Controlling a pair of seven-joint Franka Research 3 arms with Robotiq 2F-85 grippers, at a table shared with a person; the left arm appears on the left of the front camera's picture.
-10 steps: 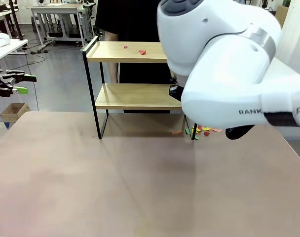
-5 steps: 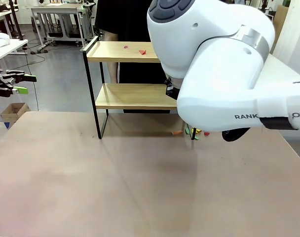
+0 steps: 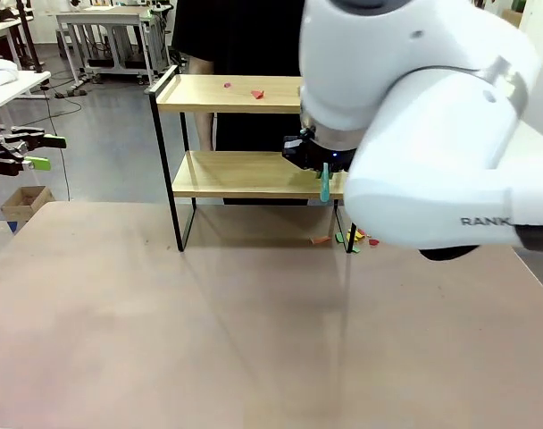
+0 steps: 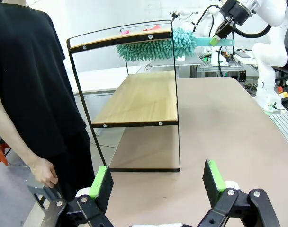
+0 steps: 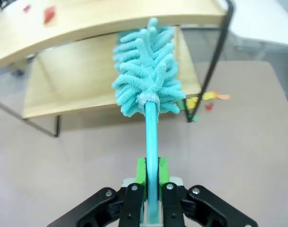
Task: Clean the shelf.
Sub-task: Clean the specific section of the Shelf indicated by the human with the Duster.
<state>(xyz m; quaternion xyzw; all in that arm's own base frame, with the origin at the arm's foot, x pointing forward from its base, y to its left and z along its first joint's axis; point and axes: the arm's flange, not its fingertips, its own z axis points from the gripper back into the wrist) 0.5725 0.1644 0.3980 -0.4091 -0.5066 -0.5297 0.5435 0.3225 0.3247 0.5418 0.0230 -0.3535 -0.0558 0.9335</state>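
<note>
The shelf [image 3: 231,174] stands at the far side of the table, two light wooden boards in a thin black frame. Small red scraps [image 3: 257,93] lie on its top board. My right gripper [image 5: 152,191] is shut on the handle of a teal fluffy duster [image 5: 146,71]. The duster's head reaches in just under the top board, above the lower board [image 5: 73,90]. From the left wrist, the duster [image 4: 151,46] hangs beneath the top board at the shelf's [image 4: 144,97] far end. My left gripper [image 4: 157,182] is open and holds nothing, well clear of the shelf's end.
Coloured scraps [image 3: 356,237] lie on the table by the shelf's right leg. A person in black [image 4: 30,85] stands behind the shelf, one hand down. My right arm's big white body [image 3: 432,125] covers the shelf's right part in the front view.
My right arm has shifted and turned. The gripper and the teal handle now show in front of the shelf's lower board. The left gripper has stayed put.
</note>
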